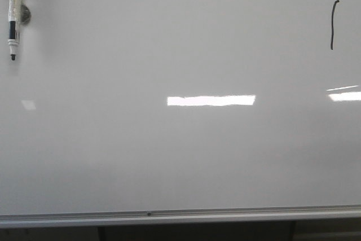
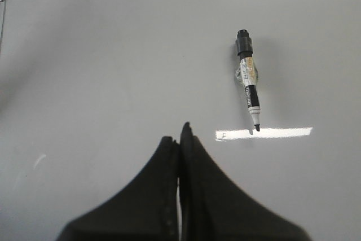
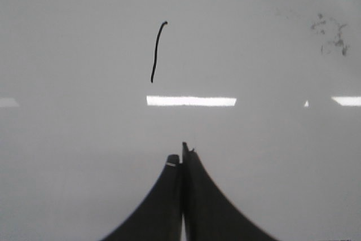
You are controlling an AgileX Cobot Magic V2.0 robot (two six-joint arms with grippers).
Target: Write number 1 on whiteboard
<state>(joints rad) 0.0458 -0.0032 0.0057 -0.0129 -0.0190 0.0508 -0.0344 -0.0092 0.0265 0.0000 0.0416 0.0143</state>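
Spanning the view, whiteboard [image 1: 180,156], number 1 [image 1: 334,25] near right edge, both arms' fingers [image 2: 169,162] pressed closed, empty.

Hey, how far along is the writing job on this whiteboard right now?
Done, by the look of it: a thin black vertical stroke with a small hook on top, the number 1, stands on the glossy white whiteboard. In hand: nothing. The left gripper and right gripper are both shut and empty, and the black-capped white marker pen lies apart at the far left. Nothing obvious looks left.
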